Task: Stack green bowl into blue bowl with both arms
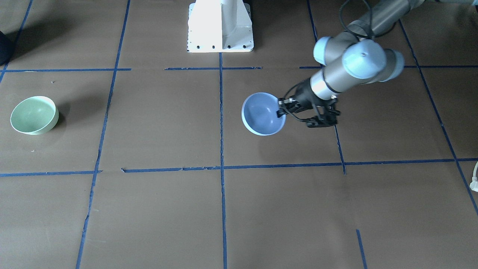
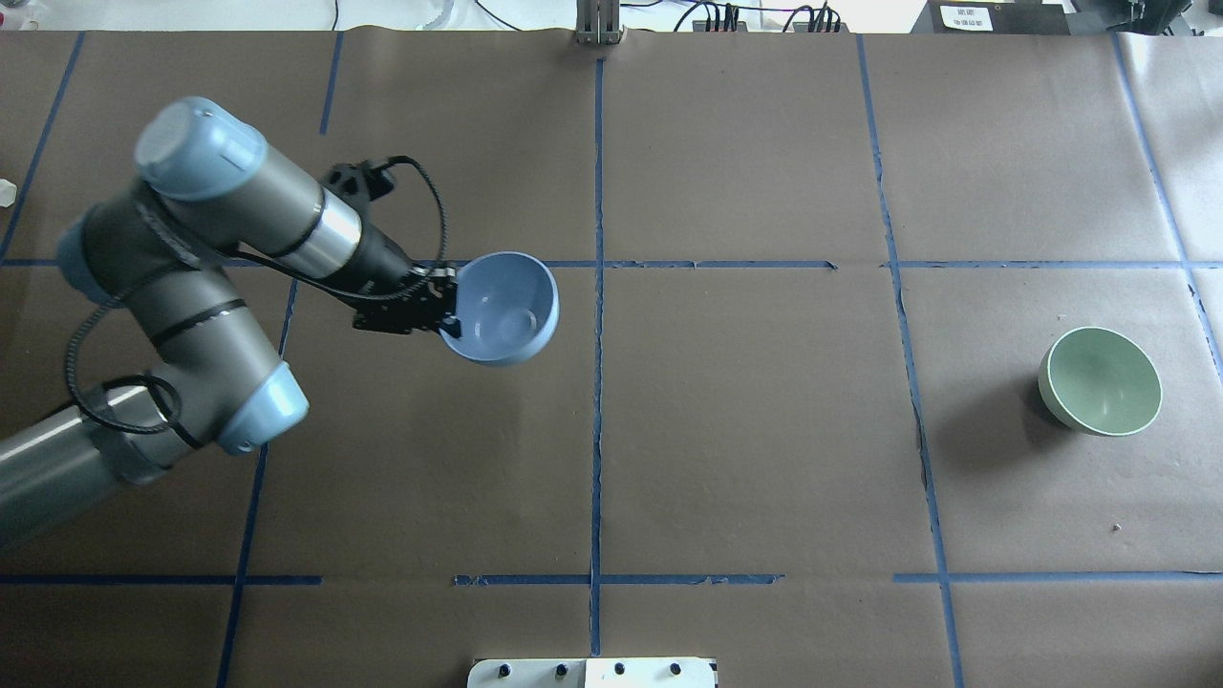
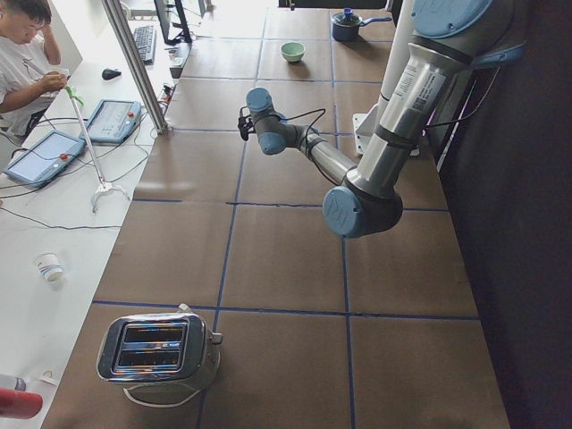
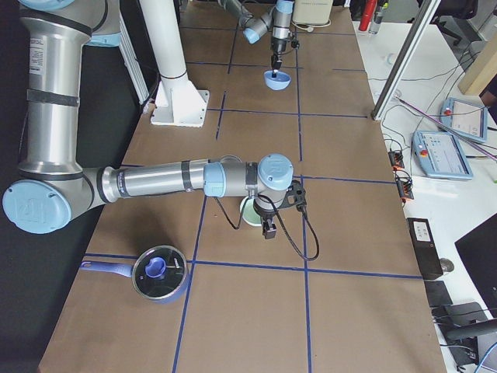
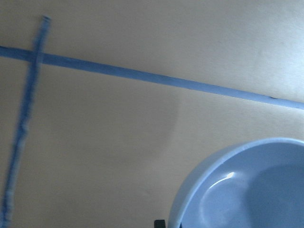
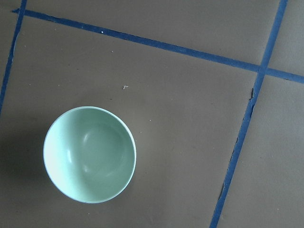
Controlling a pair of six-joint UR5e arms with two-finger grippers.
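Holding the blue bowl (image 2: 502, 308) near the centre line, the left arm (image 2: 277, 215) is working with its left gripper (image 2: 447, 313) clamped on the rim. The right arm (image 4: 155, 180) is hovering over the green bowl (image 2: 1101, 380) at far right. Whether the right gripper (image 4: 269, 231) is apart or together cannot be told. The next move is probably grasping the green rim. A saucepan (image 4: 159, 273) is sitting near that arm, off the path.

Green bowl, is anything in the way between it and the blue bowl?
Nothing visible. Only brown table and tape lines lie between the green bowl and the blue bowl in the left gripper.

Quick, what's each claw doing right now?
Left gripper: closed on the rim of the blue bowl.
Right gripper: cannot be told, open or closed.
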